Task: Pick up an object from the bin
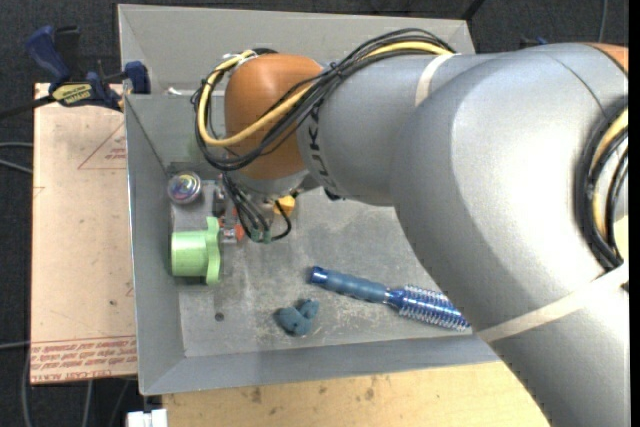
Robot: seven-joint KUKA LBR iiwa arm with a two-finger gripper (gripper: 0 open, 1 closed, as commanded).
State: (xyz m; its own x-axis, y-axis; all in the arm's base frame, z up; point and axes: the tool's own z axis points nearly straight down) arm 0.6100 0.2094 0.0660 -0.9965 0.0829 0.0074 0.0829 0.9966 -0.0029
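Note:
My gripper (243,217) reaches down below the orange wrist cover at the left middle of the bin. A light green plastic piece (194,254), shaped like a short cylinder with a flange, lies just to its lower left, close to or touching it. A small round silvery cap-like thing (184,187) sits to the gripper's upper left by the bin wall. A small yellow piece (287,205) peeks out at the gripper's right, partly hidden by the arm.
A blue brush (386,296) with a bristled head lies across the bin floor to the lower right. A small blue-grey lump (297,317) rests near the front wall. The big grey arm covers the right and back of the bin.

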